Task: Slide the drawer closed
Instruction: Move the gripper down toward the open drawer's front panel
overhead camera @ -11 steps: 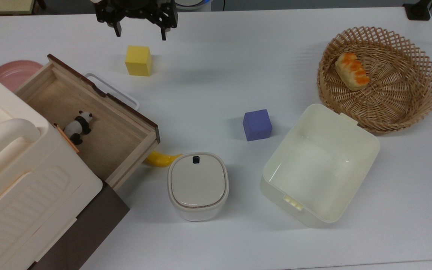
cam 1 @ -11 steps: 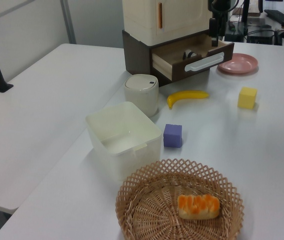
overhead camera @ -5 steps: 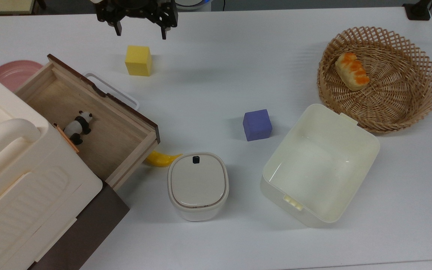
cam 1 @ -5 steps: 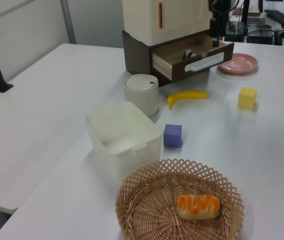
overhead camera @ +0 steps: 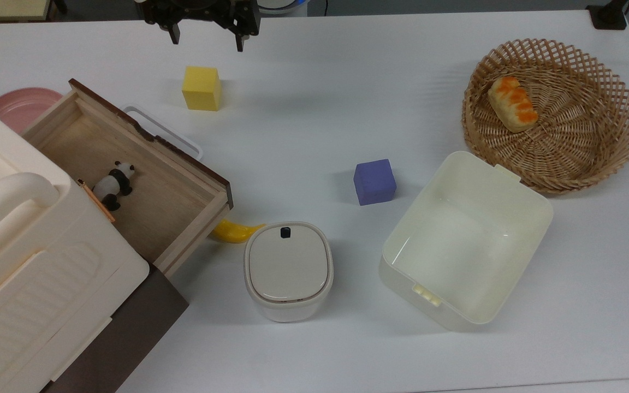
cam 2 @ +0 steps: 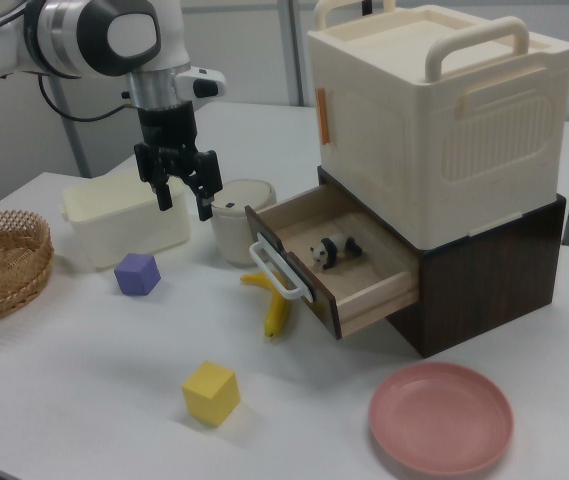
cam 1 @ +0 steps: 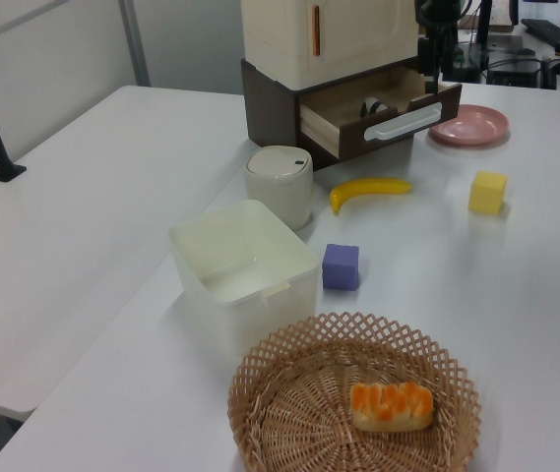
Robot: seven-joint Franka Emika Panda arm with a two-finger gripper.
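The drawer (overhead camera: pixel 167 202) stands pulled out of the dark base under the cream cabinet (overhead camera: pixel 19 262). It is a light-wood box with a dark brown front panel (overhead camera: pixel 183 153) and a white loop handle (overhead camera: pixel 167 131). A small panda figure (overhead camera: pixel 113 184) lies inside it. My gripper (overhead camera: pixel 206 41) hangs open and empty above the table beyond the yellow cube (overhead camera: pixel 201 87), at the top edge of the top view. In the right view the gripper (cam 2: pixel 184 203) hovers to the left of the drawer (cam 2: pixel 364 270) and well above the tabletop. The drawer (cam 1: pixel 378 110) is open in the left view too.
A banana (overhead camera: pixel 235 230) lies by the drawer's corner, next to a lidded cream container (overhead camera: pixel 288 270). A purple cube (overhead camera: pixel 374 182), an open cream bin (overhead camera: pixel 456 245), a wicker basket (overhead camera: pixel 609 158) holding bread (overhead camera: pixel 512 103), and a pink plate (overhead camera: pixel 19 106) also sit on the white table.
The gripper has drifted a little toward the top edge of the top view, still open. The drawer and the other objects have not moved.
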